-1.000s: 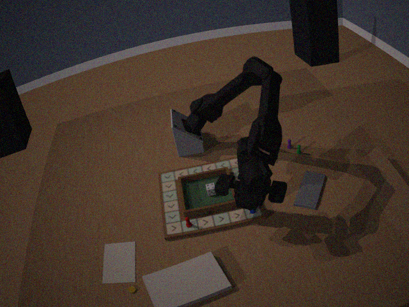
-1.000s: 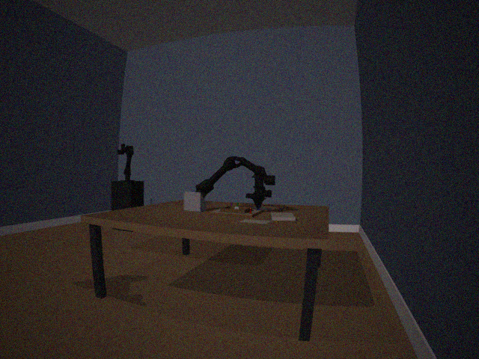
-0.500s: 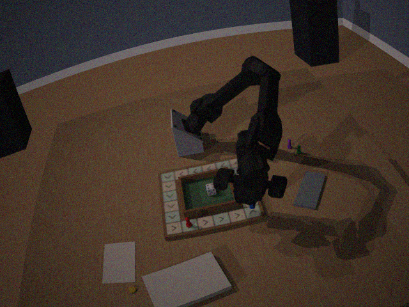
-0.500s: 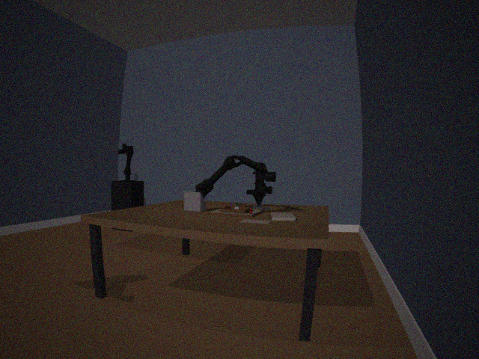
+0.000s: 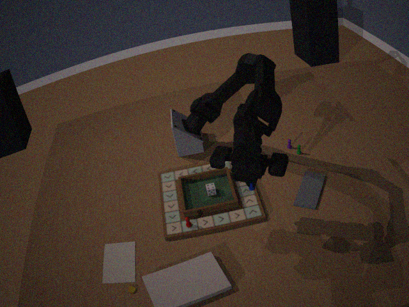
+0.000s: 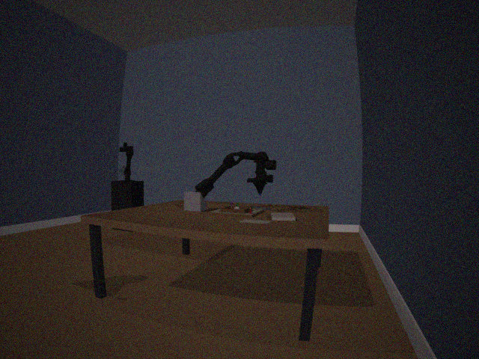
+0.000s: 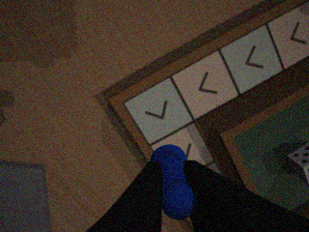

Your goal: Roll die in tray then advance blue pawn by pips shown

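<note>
My gripper is shut on the blue pawn. It holds the pawn in the air above the right side of the board, near the corner in the wrist view. The white die rests in the green-floored tray. Its top face shows several dark pips, too grainy to count surely. The red pawn stands on a pale green square near the board's front left corner. The arm hides part of the board's back right.
A purple pawn and a green pawn stand behind the board to the right. A grey-blue slab lies right of the board. A white block, a white sheet and a yellow disc lie in front.
</note>
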You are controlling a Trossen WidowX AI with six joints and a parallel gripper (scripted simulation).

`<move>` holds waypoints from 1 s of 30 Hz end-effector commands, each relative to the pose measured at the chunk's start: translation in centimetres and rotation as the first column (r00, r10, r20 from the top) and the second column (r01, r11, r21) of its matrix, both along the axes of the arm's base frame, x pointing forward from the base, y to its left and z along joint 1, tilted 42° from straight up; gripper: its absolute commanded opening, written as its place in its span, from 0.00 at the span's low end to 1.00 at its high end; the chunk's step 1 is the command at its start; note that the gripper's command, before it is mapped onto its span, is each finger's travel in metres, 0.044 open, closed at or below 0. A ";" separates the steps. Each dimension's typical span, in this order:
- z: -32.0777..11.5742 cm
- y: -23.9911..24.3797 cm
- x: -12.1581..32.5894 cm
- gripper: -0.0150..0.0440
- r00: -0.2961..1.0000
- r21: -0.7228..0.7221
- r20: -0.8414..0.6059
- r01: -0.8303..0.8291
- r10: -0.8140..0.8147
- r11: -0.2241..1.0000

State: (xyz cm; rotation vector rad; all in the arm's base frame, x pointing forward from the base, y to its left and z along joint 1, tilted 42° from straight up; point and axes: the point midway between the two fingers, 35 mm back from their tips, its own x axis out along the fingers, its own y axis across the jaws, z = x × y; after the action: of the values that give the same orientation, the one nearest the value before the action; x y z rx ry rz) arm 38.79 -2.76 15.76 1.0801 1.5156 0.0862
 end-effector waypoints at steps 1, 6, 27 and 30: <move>1.5 -1.3 -0.4 0.25 1.000 -0.002 0.000 -0.002 0.002 1.000; 2.0 -1.7 -0.7 0.25 1.000 -0.001 -0.001 -0.002 0.002 1.000; 1.2 0.9 -5.6 0.25 1.000 0.000 -0.004 -0.002 0.002 1.000; 1.0 1.3 -6.4 0.25 1.000 0.000 -0.005 -0.002 0.002 1.000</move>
State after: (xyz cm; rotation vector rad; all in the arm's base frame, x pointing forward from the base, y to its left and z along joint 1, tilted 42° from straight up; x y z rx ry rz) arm 33.32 -1.92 16.97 1.0781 1.5197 0.0888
